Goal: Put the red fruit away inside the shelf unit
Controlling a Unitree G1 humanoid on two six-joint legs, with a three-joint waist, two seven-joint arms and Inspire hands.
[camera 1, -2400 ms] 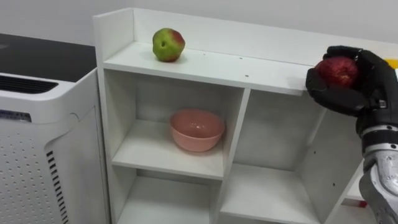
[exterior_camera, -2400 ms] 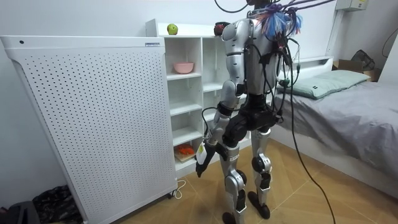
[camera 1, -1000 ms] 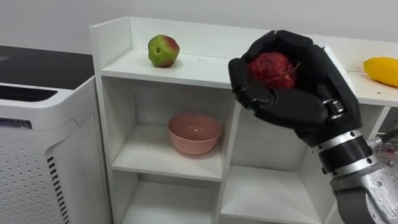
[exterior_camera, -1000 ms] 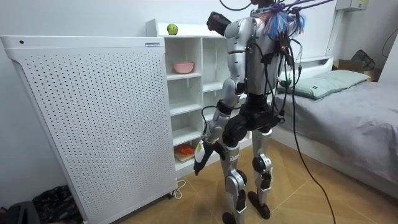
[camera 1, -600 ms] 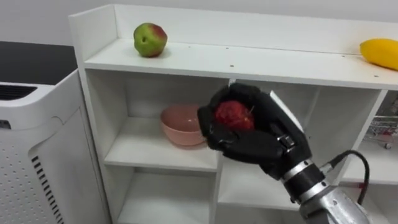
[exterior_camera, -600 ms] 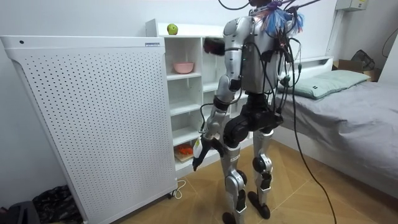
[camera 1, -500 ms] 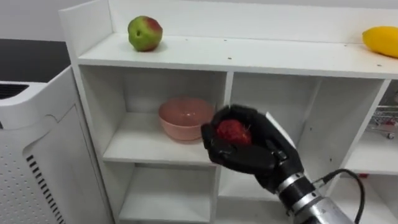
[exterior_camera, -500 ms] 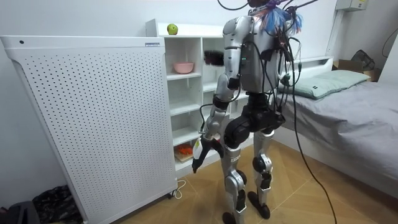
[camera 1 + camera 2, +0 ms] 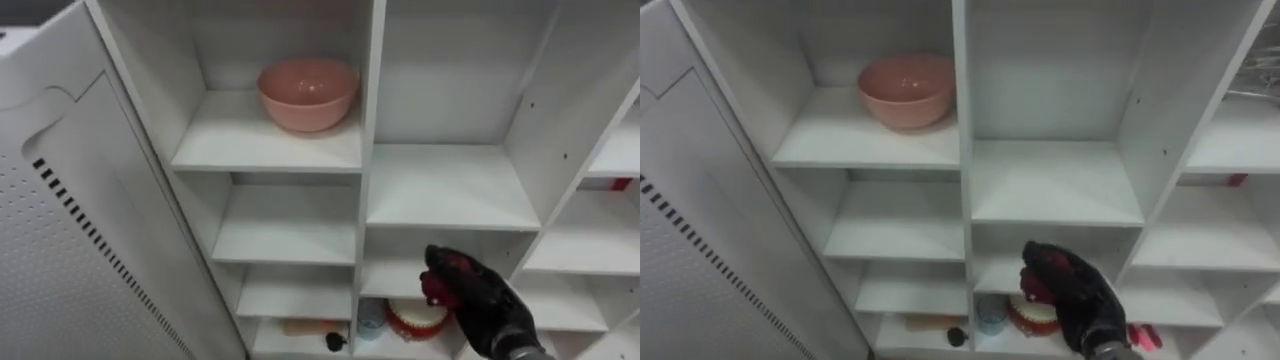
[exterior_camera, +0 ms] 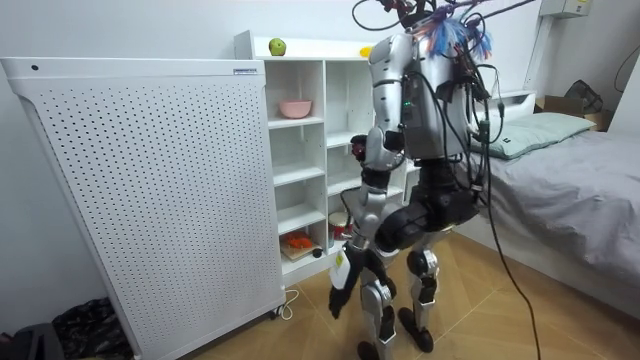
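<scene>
Closet shelf bears pink bowl; right hand clasps red fruit.

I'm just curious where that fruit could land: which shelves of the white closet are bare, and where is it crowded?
Bare: the middle shelf right of the pink bowl, past the divider, and the lower shelf under the bowl. Crowded: the bottom, where a red-and-white container and a bluish cup sit near the right hand gripping the red fruit.
</scene>
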